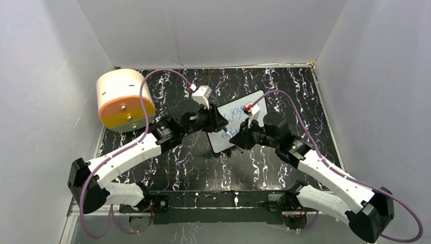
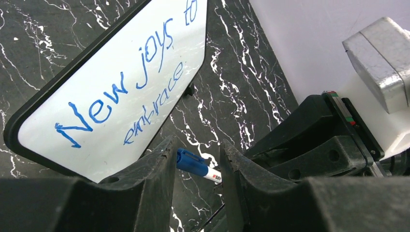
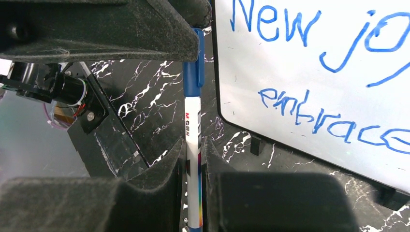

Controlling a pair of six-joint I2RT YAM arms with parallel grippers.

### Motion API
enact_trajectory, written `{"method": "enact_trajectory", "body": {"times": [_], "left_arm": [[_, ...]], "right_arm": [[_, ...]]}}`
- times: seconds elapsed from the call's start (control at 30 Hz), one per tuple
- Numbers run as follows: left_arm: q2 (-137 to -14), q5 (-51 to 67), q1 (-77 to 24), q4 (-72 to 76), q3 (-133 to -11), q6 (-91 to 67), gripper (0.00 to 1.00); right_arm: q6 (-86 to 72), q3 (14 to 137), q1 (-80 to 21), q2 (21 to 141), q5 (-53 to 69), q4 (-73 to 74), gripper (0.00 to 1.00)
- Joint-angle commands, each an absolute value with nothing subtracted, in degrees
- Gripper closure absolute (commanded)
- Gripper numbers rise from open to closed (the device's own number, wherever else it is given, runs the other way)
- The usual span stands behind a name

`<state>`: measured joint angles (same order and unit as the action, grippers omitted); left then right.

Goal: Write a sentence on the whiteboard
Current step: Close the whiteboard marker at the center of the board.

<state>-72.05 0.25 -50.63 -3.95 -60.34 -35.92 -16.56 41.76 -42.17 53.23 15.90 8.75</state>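
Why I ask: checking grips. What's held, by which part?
The right gripper holds the marker by its white barrel; the left gripper, open, straddles the blue cap.

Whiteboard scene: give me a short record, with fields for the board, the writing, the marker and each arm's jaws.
whiteboard: on the black marbled table, between the two arms
sentence: blue, "New joys to" above "embrace"
marker: beside the board, not touching it
right jaws: shut on the marker's barrel
left jaws: open, either side of the blue cap
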Motion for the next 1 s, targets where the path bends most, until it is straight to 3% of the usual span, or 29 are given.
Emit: {"method": "enact_trajectory", "body": {"times": [0.0, 0.23, 0.4, 0.67, 0.97], "left_arm": [[-71.57, 12.23, -53.79, -6.61, -57.28, -40.72, 0.67], [-72.35, 13.16, -54.22, -5.99, -56.22, -41.16, 0.67], [-71.62, 11.83, -54.23, -7.16, -58.24, -39.11, 0.66], [-67.26, -1.81, -50.42, -16.18, -66.76, -28.77, 0.53], [-64.77, -7.35, -40.46, -19.0, -69.58, -21.5, 0.4]], "right_arm": [[-16.11, 45.74, -41.68, 50.75, 7.68, -9.15, 1.0], [-14.34, 45.02, -41.68, 48.97, 10.28, -14.53, 1.0], [-12.71, 46.57, -41.67, 50.66, 11.42, -9.56, 1.0], [-10.82, 46.69, -41.6, 51.74, 8.27, 3.3, 1.0], [-11.06, 46.35, -41.37, 49.59, -7.52, 15.38, 1.0]]}}
